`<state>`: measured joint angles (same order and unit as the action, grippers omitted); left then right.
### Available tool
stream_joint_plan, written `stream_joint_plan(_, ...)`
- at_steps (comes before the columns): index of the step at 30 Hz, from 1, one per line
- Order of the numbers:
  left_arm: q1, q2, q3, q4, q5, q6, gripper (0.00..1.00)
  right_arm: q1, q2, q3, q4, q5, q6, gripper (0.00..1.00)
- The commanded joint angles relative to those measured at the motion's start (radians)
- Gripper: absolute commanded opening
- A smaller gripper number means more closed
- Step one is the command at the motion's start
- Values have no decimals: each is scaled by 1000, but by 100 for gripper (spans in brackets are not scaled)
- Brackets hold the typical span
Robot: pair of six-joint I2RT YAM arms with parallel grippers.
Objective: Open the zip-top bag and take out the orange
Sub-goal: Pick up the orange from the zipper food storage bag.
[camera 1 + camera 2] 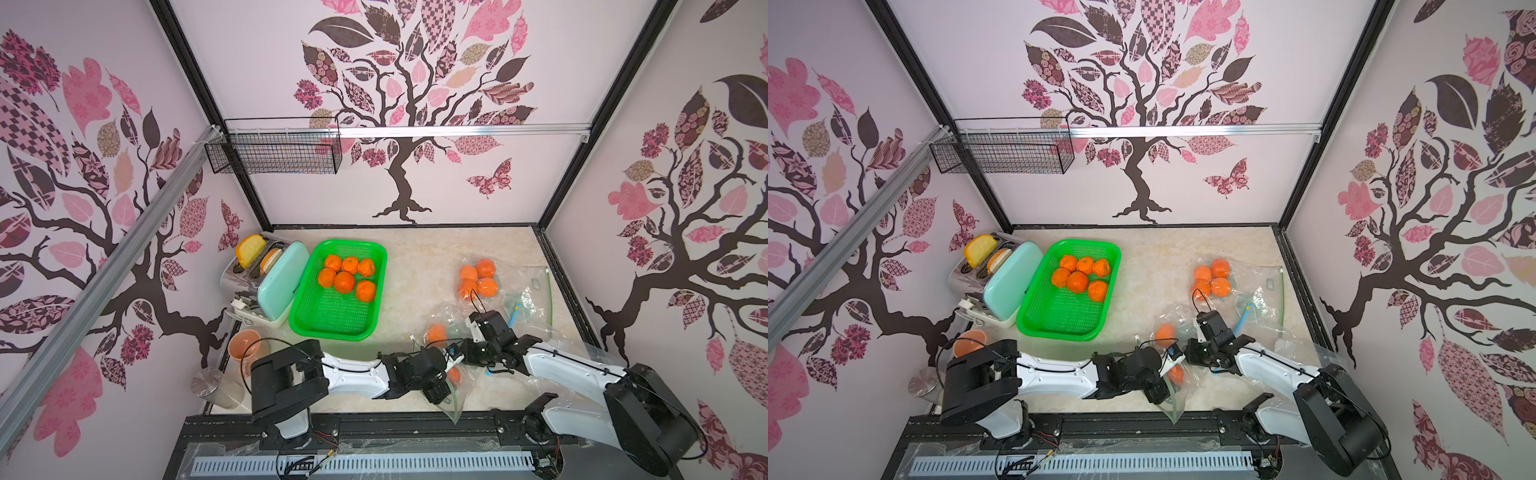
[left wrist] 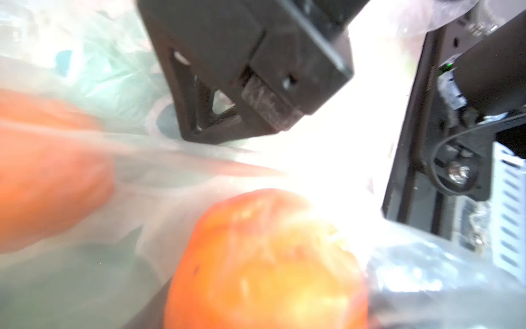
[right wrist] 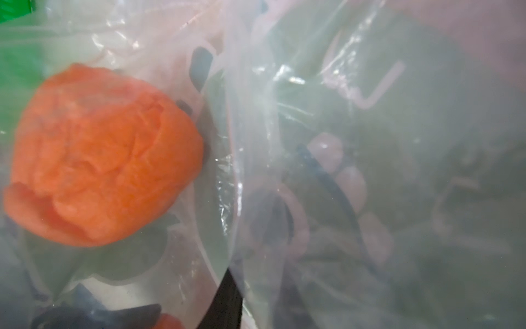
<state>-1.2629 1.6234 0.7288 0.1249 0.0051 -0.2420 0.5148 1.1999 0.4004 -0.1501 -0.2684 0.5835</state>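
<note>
Arms (image 1: 353, 374) stretched inward, left tool (image 1: 452, 365) over orange (image 1: 455, 376), right tool (image 1: 464, 350) against zip-top bag (image 1: 453, 405), closure unclear

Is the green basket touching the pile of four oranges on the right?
Apart. Both top views show bare table between the basket and the oranges.

Six oranges (image 1: 344, 282) lie in the far half of the tray (image 1: 332, 333). Just left of the tray stands the toaster (image 1: 276, 286), with bread (image 1: 249, 247) in its slots. Before the tray, to the left, stands a cup (image 1: 243, 347), and still nearer a tumbler (image 1: 208, 382). Well right of the tray lies a bag (image 1: 478, 279) with four oranges (image 1: 487, 286). Before the tray, to the right, lies the zip-top bag (image 1: 451, 316) with two oranges (image 1: 436, 333) in it.
</note>
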Motion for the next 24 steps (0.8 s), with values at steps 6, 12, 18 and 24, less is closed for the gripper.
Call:
stream_joint_plan(6,1,-189,-82,-82,14,-87,63,1,15,-12,-24,49,-12,22)
stream_joint_plan(12,0,-328,-100,-251,53,-186,59,1,12,-19,-6,68,-10,22)
stream_joint_plan(18,1,-502,-122,-398,41,-283,57,1,35,-40,56,72,1,22)
stream_joint_plan(24,10,-731,-135,-588,-114,-362,55,1,33,-55,101,86,15,22)
